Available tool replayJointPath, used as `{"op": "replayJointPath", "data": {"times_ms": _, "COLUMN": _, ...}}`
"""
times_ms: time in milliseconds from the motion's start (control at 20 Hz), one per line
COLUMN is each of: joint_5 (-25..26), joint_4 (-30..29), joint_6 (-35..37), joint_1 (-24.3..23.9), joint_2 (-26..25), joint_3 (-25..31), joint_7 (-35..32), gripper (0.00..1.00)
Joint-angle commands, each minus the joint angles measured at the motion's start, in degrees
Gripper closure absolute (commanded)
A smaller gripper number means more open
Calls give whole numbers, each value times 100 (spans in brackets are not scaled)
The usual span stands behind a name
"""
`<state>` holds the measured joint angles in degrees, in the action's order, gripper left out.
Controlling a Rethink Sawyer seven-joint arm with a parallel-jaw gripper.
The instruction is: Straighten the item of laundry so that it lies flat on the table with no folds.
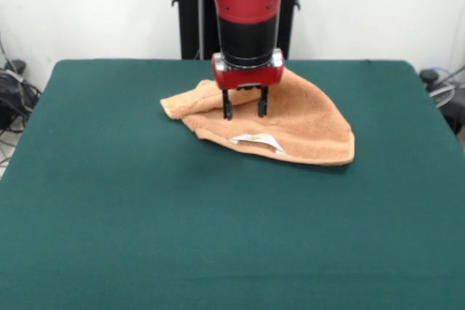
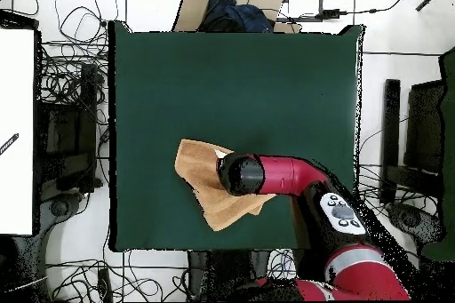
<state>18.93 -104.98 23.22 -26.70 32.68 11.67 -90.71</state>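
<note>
The orange-tan towel lies folded over on itself in a rough triangle at the far middle of the green table. Its white label shows at the near folded edge. My gripper points straight down over the towel's left part, fingers apart with nothing between them, tips at or just above the cloth. In the overhead view the towel lies near the robot's side of the table. The red arm covers its right part and hides the gripper.
The black pedestal stands behind the table's far edge. Cables lie on the floor around the table. A cardboard box sits beyond the edge opposite the robot.
</note>
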Motion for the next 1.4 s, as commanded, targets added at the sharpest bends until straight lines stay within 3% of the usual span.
{"op": "replayJointPath", "data": {"times_ms": 50, "joint_5": 132, "joint_4": 386, "joint_6": -216, "joint_1": 35, "joint_2": -293, "joint_3": -166, "joint_7": -650, "gripper": 0}}
{"op": "replayJointPath", "data": {"times_ms": 1400, "joint_5": 40, "joint_4": 485, "joint_6": -626, "joint_1": -98, "joint_2": -826, "joint_3": -76, "joint_7": -604, "gripper": 0}}
